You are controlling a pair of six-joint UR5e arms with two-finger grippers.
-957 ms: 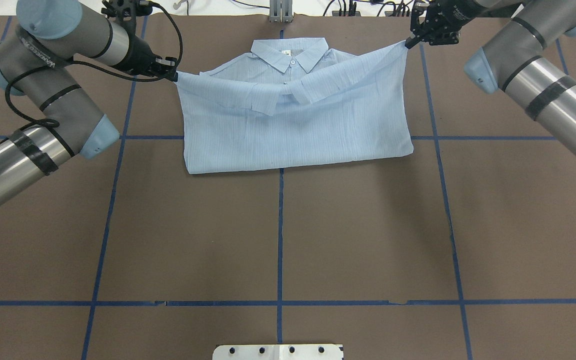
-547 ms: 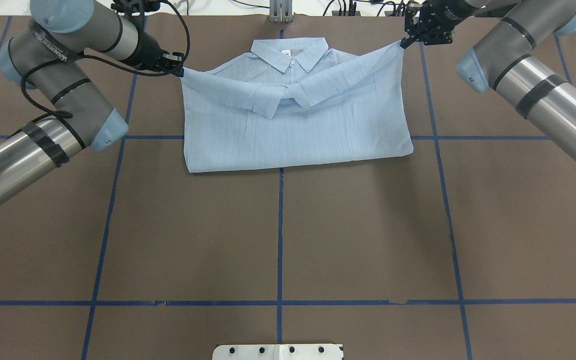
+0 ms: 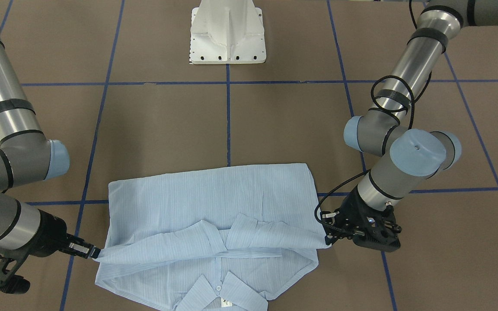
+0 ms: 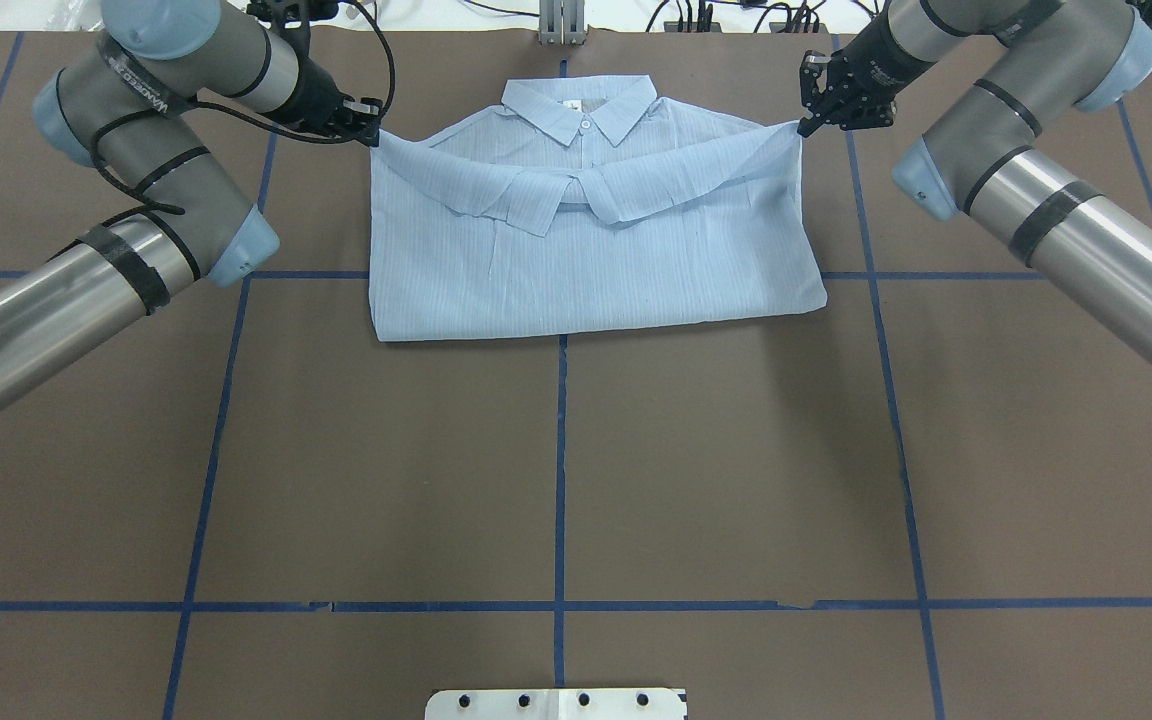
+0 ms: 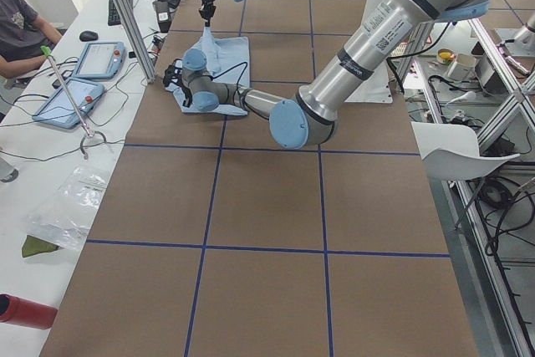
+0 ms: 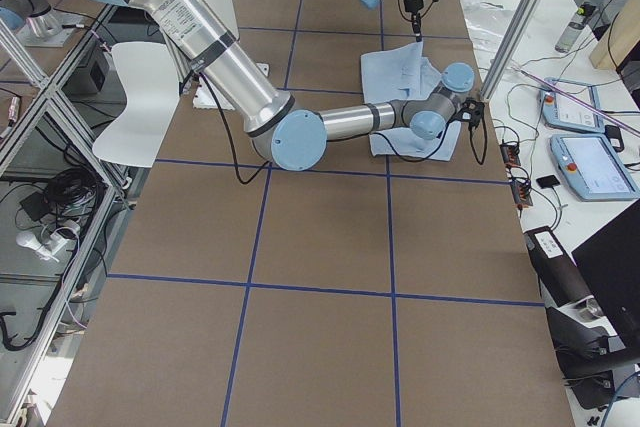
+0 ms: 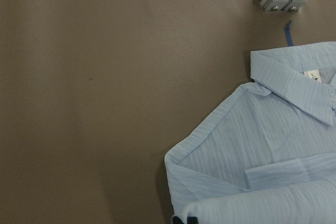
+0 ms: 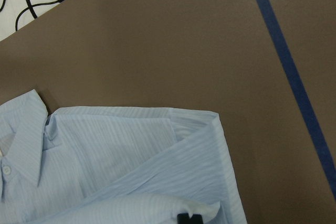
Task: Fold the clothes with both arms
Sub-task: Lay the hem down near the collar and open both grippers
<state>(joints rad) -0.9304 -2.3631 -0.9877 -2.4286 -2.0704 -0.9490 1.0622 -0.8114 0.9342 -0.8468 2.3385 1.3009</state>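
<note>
The pale blue striped shirt (image 4: 586,240) lies folded at the far middle of the table, collar (image 4: 581,105) toward the far edge. A folded-over layer with both sleeves stretches across its chest. My left gripper (image 4: 368,132) is shut on that layer's left corner. My right gripper (image 4: 802,125) is shut on its right corner. In the front-facing view the shirt (image 3: 214,194) lies low, with the left gripper (image 3: 327,239) on the right and the right gripper (image 3: 93,252) on the left. Both wrist views show shirt cloth, the left (image 7: 262,166) and the right (image 8: 131,156), bunched at the fingertips.
The white pedestal base (image 4: 556,703) stands at the near middle edge. Blue tape lines (image 4: 561,480) grid the brown table. An aluminium post (image 4: 561,25) and cables sit at the far edge. Tablets (image 5: 92,64) and an operator sit beyond the far edge.
Both grippers have moved inward with the held corners. The left went right and slightly farther; the right went left and nearer. The stretched layer now sits narrower and lower over the shirt.
</note>
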